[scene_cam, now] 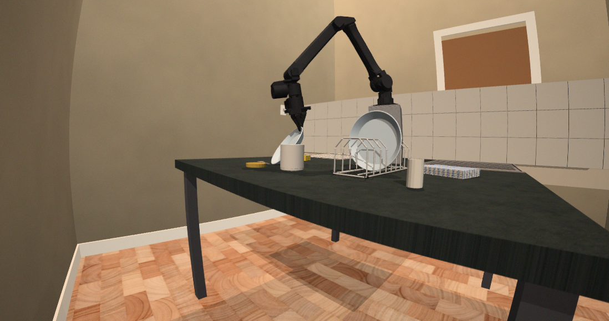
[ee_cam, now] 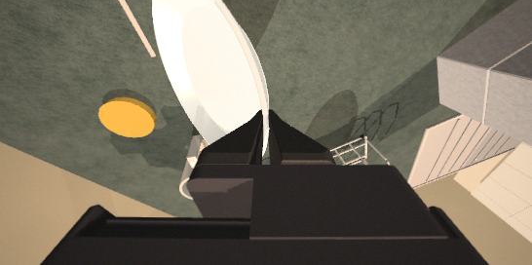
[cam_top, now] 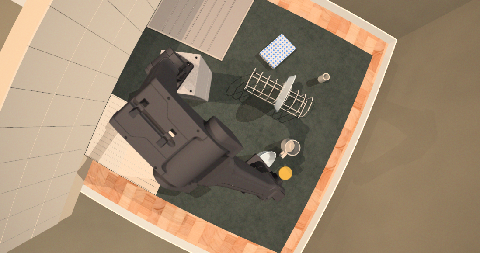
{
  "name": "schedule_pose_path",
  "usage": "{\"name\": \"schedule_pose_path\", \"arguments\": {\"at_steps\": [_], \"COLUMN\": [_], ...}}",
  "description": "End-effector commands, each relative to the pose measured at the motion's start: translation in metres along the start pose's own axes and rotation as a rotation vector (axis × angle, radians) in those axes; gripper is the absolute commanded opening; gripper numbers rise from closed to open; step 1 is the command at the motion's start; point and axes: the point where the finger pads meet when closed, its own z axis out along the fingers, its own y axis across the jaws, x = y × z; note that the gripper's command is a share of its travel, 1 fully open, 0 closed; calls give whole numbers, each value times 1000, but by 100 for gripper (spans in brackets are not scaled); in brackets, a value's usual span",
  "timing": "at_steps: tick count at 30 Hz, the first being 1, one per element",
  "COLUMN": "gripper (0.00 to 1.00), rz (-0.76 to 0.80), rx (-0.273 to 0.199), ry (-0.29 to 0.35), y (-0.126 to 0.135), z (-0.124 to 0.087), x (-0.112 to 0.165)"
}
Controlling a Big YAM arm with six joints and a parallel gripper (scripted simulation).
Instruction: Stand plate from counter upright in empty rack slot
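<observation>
My gripper (ee_cam: pixel 266 115) is shut on the rim of a white plate (ee_cam: pixel 207 67). The plate hangs tilted from the fingers, above the dark counter, behind a beige mug (scene_cam: pixel 292 157). It also shows in the overhead view (cam_top: pixel 267 157) and in the side view (scene_cam: pixel 288 143), where the gripper (scene_cam: pixel 299 127) pinches its upper edge. The wire dish rack (cam_top: pixel 278 92) stands on the counter some way from the gripper. A second white plate (scene_cam: pixel 375 137) stands upright in one of its slots (cam_top: pixel 284 88); the other slots are empty.
A mug (cam_top: pixel 290 147) and a flat orange disc (cam_top: pixel 285 172) lie close to the held plate. A small beige cup (cam_top: pixel 323 76) and a blue dotted cloth (cam_top: pixel 277 50) lie beyond the rack. The grey arm base block (cam_top: pixel 195 76) and a drain board (cam_top: pixel 201 14) are at the back.
</observation>
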Motion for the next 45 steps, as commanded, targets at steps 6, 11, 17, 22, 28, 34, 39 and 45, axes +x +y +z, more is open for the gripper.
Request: {"name": "schedule_pose_path", "arguments": {"at_steps": [6, 11, 17, 22, 28, 34, 39, 45], "gripper": [0, 0, 0, 0, 0, 0, 0, 0], "rz": [4, 4, 4, 4, 4, 5, 5, 5], "rx": [0, 0, 0, 0, -5, -35, -45, -45], "ry": [-2, -2, -2, -2, -2, -1, -1, -1], "y": [12, 12, 12, 12, 13, 17, 18, 18], "z": [-3, -3, -3, -4, -7, -23, -31, -34], "x": [4, 4, 4, 4, 4, 4, 4, 4]}}
